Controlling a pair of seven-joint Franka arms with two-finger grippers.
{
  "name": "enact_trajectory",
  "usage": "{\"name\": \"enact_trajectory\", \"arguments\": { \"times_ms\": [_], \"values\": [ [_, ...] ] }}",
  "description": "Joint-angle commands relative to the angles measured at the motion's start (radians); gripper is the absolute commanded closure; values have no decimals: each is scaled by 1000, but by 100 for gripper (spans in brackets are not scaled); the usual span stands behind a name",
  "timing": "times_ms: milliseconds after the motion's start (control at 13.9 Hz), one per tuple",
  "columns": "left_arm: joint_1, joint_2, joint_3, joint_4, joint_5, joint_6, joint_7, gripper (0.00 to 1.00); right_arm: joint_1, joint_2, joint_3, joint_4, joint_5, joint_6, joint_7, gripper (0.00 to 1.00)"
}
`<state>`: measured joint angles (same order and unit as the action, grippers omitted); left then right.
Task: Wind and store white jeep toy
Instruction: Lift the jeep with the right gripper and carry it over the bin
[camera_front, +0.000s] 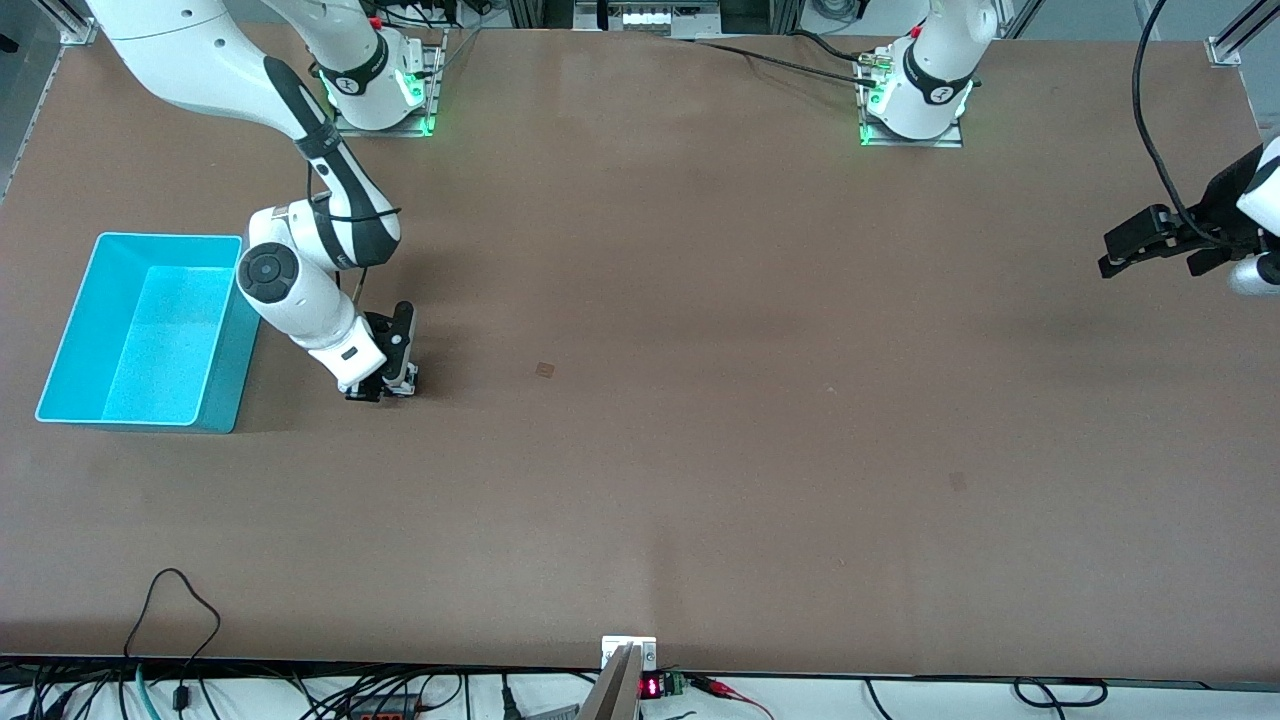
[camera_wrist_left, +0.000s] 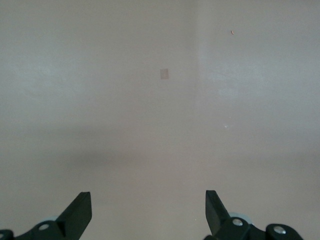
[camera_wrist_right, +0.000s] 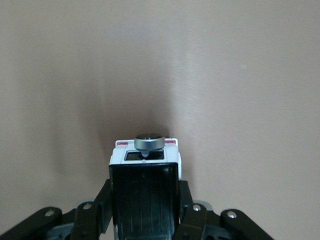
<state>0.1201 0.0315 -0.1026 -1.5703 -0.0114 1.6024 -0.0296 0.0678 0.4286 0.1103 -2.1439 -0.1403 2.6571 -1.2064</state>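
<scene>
The white jeep toy (camera_wrist_right: 145, 159) has a black ribbed roof panel and a grey round knob at its end. My right gripper (camera_wrist_right: 145, 200) is shut on it, one finger (camera_wrist_right: 104, 200) against each side of the body. In the front view this gripper (camera_front: 385, 385) is low at the table beside the cyan bin (camera_front: 80, 330), and only a white bit of the jeep (camera_front: 406, 378) shows under it. I cannot tell whether the wheels touch the table. My left gripper (camera_front: 1125, 250) waits open above the table at the left arm's end, with nothing between its fingers (camera_wrist_left: 80, 212).
The cyan bin stands open and holds nothing, toward the right arm's end of the table. Small marks (camera_front: 544, 370) dot the brown tabletop. Cables (camera_front: 170, 610) lie along the table's edge nearest the front camera.
</scene>
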Motion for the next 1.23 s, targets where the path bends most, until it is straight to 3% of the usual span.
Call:
{"name": "enact_trajectory", "arguments": {
  "times_ms": [0, 505, 649, 793, 1009, 1153],
  "values": [
    [7, -10, -3, -8, -22, -7, 17, 0, -8, -114, -1, -4, -4, -103, 89, 100],
    [7, -8, -5, -8, -22, -7, 17, 0, -114, -358, -14, 19, 17, -373, 436, 100],
    [7, -8, -5, -10, -22, -9, 16, 0, -115, -413, -58, 22, 108, -442, 537, 100],
    [7, -7, -5, -10, -22, -9, 14, 0, -115, -435, -125, 38, 122, -494, 550, 100],
    [7, -8, -5, -10, -22, -9, 16, 0, -112, -450, -275, 56, 172, -580, 602, 100],
    [7, -8, -6, -10, -21, -9, 16, 0, -109, -449, -326, 87, 223, -663, 666, 100]
  ]
}}
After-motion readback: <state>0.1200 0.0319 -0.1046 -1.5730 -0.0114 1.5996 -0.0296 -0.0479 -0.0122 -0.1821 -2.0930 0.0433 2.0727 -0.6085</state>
